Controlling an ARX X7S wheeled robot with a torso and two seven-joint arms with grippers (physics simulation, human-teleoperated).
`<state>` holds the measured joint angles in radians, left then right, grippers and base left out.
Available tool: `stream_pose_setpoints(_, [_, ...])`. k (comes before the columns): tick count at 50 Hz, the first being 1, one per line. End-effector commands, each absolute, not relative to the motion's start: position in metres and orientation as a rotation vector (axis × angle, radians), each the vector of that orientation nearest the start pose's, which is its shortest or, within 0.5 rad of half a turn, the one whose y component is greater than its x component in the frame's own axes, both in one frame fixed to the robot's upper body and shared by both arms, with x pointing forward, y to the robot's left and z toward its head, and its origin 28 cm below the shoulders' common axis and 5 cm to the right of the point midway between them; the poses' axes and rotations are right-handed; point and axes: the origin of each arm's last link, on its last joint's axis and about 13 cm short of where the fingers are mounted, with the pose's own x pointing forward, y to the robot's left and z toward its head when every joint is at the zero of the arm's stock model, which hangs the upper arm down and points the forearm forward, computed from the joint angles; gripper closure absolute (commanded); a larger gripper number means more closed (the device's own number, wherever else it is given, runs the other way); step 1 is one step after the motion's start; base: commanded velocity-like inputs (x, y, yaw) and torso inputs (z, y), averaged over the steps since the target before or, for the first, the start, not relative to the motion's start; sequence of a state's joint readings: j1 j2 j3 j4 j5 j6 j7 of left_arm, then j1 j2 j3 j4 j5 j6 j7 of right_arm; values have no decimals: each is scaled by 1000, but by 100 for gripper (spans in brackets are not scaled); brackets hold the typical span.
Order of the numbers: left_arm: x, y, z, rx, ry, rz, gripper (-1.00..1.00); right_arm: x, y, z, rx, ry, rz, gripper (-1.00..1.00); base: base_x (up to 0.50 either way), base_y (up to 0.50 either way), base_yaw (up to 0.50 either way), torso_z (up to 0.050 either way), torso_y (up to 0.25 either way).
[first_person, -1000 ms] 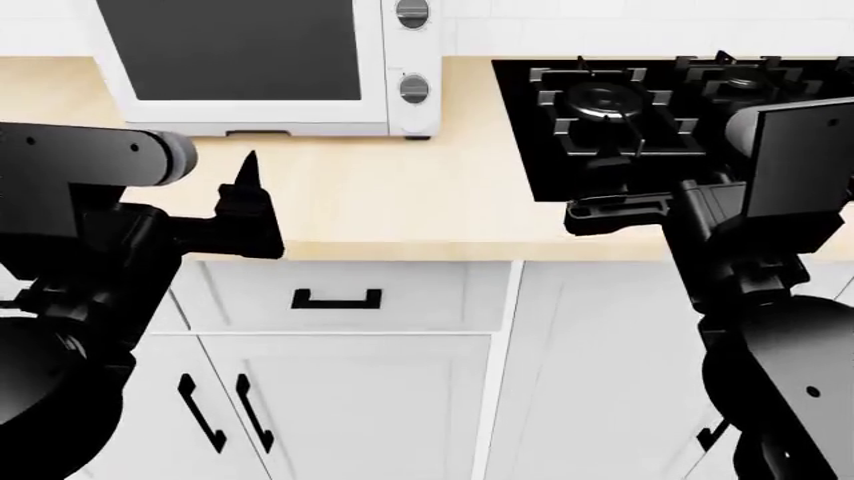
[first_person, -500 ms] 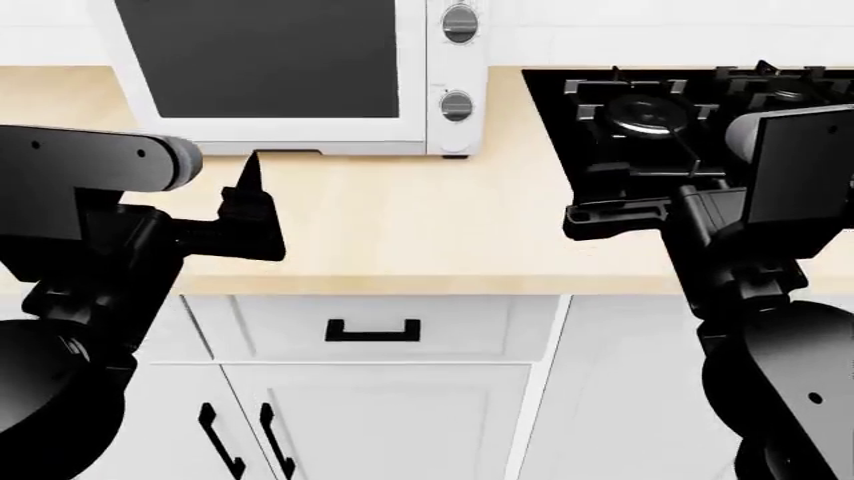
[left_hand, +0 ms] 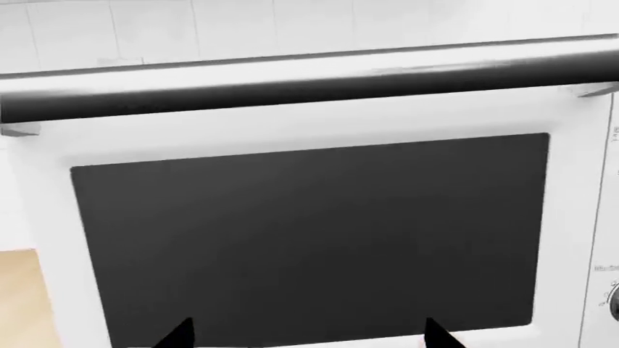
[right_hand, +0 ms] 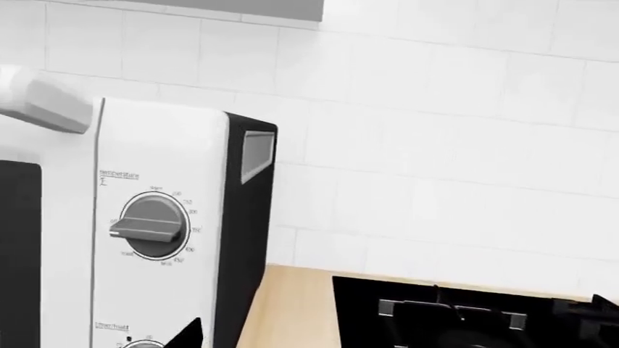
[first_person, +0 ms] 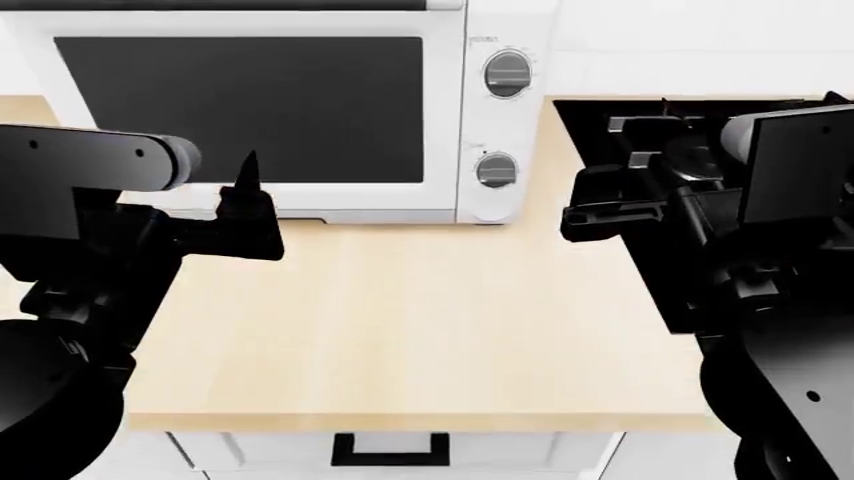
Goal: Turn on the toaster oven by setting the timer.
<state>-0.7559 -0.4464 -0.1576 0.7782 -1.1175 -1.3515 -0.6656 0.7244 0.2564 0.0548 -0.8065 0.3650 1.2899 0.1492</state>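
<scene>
The white toaster oven (first_person: 454, 120) stands at the back of the counter, dark glass door facing me. Its upper knob (first_person: 507, 72) and the timer (first_person: 497, 170) below it sit on the right panel. My left gripper (first_person: 248, 200) is open and empty, hovering in front of the door's lower left. In the left wrist view the door (left_hand: 309, 239) and silver bar handle (left_hand: 309, 80) fill the frame, with the gripper (left_hand: 307, 339) close to the glass. My right gripper (first_person: 590, 212) is open and empty, to the right of the timer. In the right wrist view the upper knob (right_hand: 150, 226) shows, and the timer (right_hand: 143, 344) is just at the frame's edge.
A black gas stove (first_person: 627, 130) lies on the wooden counter (first_person: 400, 320) right of the oven, under my right arm; it also shows in the right wrist view (right_hand: 464, 312). A white tiled wall (right_hand: 435, 145) is behind. A drawer handle (first_person: 390, 450) sits below the counter's front edge.
The head view has shifted: the oven and counter now sit lower and larger, and the cabinet fronts have mostly left the frame. Both arms keep their places in the view.
</scene>
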Motion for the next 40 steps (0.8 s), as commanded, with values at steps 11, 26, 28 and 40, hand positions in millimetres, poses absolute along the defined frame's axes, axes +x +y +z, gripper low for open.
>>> stream_pose_setpoints(11, [213,241,253,65,-124,-41,-100,237,-127,248,-105,-223,23,-100,447,-1,0,0,1])
stream_pose_setpoints(26, [215,240,252,66,-123,-42,-100,235,-126,247,-108,-223,24,-100,0,0,0,0,0])
stream_pose_setpoints(28, [214,240,252,69,-123,-40,-100,235,-127,247,-109,-224,23,-100,0,0,0,0,0])
stream_pose_setpoints(40, [174,259,251,199,-135,-27,-100,235,-126,248,-132,-224,16,-100,0,0,0,0,0])
